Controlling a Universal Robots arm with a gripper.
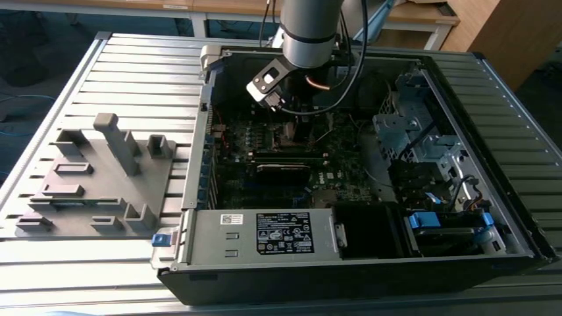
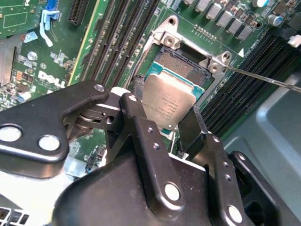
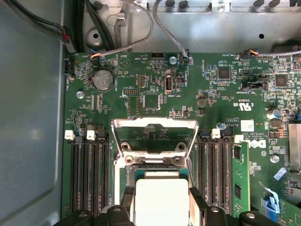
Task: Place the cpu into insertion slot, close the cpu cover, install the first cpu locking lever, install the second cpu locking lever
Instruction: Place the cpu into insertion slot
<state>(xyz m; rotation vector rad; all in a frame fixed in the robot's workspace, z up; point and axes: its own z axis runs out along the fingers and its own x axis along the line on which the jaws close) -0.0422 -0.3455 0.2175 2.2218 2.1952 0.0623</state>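
Ribbed grey table [image 1: 131, 72] carries an open computer case [image 1: 491, 66] lying on its side, and the arm [image 1: 307, 26] reaches down into it over the green motherboard [image 3: 197, 75]. In both wrist views the gripper [image 2: 164, 117] has its jaws clamped on the cpu [image 2: 169, 101], one finger on each of two opposite edges, so the silvery face stays bare. The chip hangs just over the insertion slot [image 2: 186, 66], covering its near part; I cannot tell whether it touches. In the first wrist view the cpu cover [image 3: 153, 126] stands swung open beyond the slot. My judgement is that the cpu is light, stiff and thin, with smooth, slippery metal edges, so an edge grip is the right hold. It looks fragile underneath, as does the slot's dark contact field, so it should tolerate no tilt, sliding or pressing.
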